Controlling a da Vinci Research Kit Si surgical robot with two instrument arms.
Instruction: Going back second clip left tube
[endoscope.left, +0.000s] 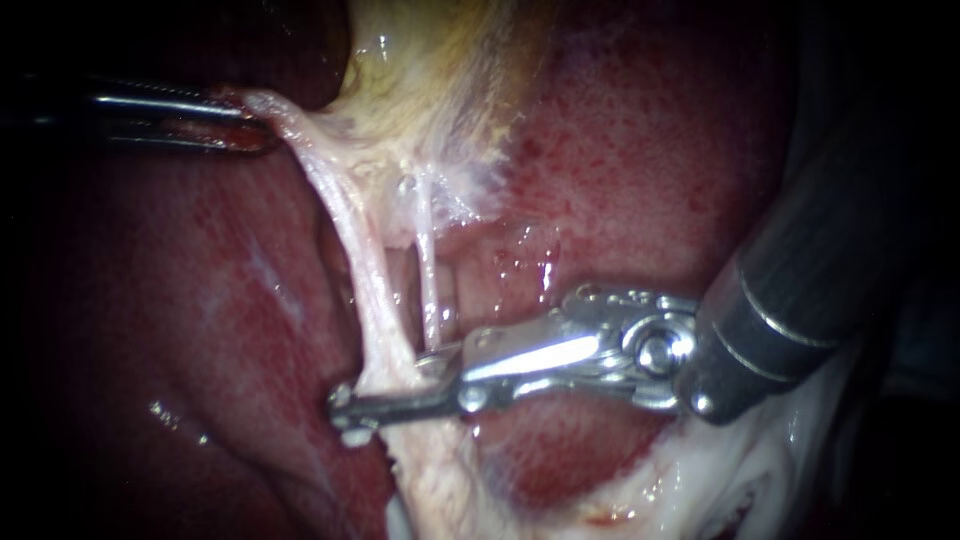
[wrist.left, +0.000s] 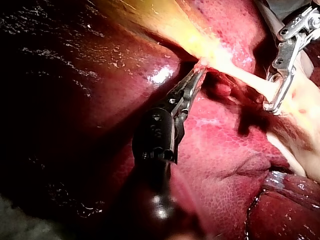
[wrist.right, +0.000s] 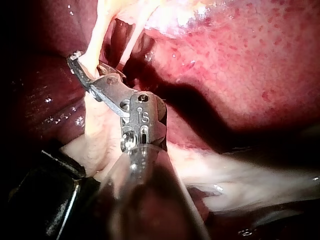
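The left tube is a pale, wet strand. It runs from the yellowish tissue at the liver's upper edge down across the dark cleft in the liver. It looks soft, thin and slippery, and it is stretched taut, so I judge it would tear or slip rather than resist a sideways tug. The safest place to hold it seems to be the thicker pale tissue at its upper end, not the bare middle.

That is where the hand of the left instrument has it. The jaws are closed on the strand's upper end and draw it toward the liver's left side. The left wrist view shows the same pinch.

The hand of the right instrument sits at the tube's lower end. Its jaws are narrowly parted, one on each side of the tube, and the tips show just past the tube's far edge. The right wrist view shows the tube lying in that gap. A thinner right tube hangs just beside the upper jaw.

I cannot pick out a clip with certainty.

To withdraw, the parted jaws likely need to slide straight back along their own line, so that neither tip hooks the tube.
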